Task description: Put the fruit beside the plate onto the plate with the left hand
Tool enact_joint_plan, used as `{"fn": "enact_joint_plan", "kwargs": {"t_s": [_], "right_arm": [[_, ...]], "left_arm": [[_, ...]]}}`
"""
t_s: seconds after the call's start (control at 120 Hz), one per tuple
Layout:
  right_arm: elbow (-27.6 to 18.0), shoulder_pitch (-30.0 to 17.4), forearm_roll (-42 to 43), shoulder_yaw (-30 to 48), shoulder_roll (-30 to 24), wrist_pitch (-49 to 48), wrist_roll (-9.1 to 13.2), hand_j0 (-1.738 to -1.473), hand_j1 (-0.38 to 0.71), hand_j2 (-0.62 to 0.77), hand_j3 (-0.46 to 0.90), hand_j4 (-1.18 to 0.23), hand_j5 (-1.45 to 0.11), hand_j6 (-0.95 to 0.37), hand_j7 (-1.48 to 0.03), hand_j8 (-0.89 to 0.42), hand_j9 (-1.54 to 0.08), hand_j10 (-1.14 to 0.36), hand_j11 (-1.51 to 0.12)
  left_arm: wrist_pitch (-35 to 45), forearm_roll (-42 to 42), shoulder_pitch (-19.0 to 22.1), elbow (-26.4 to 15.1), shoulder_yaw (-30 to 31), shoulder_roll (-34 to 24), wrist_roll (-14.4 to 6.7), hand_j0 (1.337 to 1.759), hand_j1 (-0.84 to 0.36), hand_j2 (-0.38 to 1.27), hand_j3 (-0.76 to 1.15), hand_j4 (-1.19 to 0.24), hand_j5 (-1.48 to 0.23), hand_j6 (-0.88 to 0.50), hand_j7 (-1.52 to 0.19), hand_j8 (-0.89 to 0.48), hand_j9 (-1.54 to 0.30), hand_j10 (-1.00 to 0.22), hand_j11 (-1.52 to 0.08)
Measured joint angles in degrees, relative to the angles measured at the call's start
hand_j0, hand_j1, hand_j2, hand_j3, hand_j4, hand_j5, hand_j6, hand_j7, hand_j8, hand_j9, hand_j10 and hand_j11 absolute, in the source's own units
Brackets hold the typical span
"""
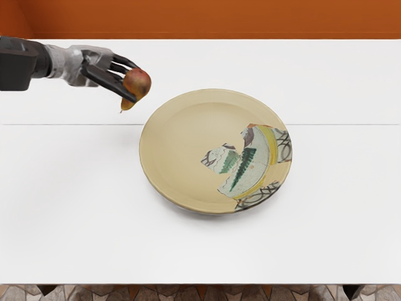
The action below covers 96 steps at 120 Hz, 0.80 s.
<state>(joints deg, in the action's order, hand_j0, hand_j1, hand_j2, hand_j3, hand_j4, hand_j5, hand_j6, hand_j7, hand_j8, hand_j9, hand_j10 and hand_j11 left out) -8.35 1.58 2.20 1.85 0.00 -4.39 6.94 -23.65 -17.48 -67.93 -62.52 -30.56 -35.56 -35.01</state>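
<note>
A small red-and-yellow fruit, pear-like with its stem end pointing down, is held off the table in my left hand. The dark fingers curl around it from the left. My left arm enters from the picture's left edge at the top. The fruit hangs just left of and above the rim of the tan plate, which lies flat in the middle of the white table. The plate carries a painted green-and-yellow pattern on its right side. No right hand shows.
The white table runs wide on all sides of the plate. An orange wall borders the far edge. The table's front edge lies near the bottom of the picture.
</note>
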Motion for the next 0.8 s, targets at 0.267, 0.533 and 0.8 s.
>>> {"fn": "enact_joint_plan", "kwargs": {"t_s": [0.267,0.533,0.8], "right_arm": [[0.0,0.0,0.0,0.0,0.0,0.0,0.0,-1.658,-0.35,0.0,0.0,0.0,0.0,0.0,0.0,0.0,0.0,0.0,0.0],[0.0,0.0,0.0,0.0,0.0,0.0,0.0,-1.658,-0.35,0.0,0.0,0.0,0.0,0.0,0.0,0.0,0.0,0.0,0.0],[0.0,0.0,0.0,0.0,0.0,0.0,0.0,-1.658,-0.35,0.0,0.0,0.0,0.0,0.0,0.0,0.0,0.0,0.0,0.0]], "left_arm": [[-1.0,1.7,0.3,-0.2,0.4,6.4,0.0,1.658,-0.3,0.31,0.0,-0.6,-0.73,-0.53,-0.75,-0.58,-0.74,-0.59,-0.74],[-3.5,1.8,4.0,-0.1,1.9,10.9,0.0,1.658,-0.32,0.36,0.0,-0.58,-0.74,-0.48,-0.74,-0.51,-0.74,-0.54,-0.74],[-6.9,3.4,2.6,-0.1,0.2,11.9,0.0,1.658,0.12,0.13,0.0,-0.19,-0.25,-0.16,-0.24,-0.16,-0.24,-0.17,-0.24]]}}
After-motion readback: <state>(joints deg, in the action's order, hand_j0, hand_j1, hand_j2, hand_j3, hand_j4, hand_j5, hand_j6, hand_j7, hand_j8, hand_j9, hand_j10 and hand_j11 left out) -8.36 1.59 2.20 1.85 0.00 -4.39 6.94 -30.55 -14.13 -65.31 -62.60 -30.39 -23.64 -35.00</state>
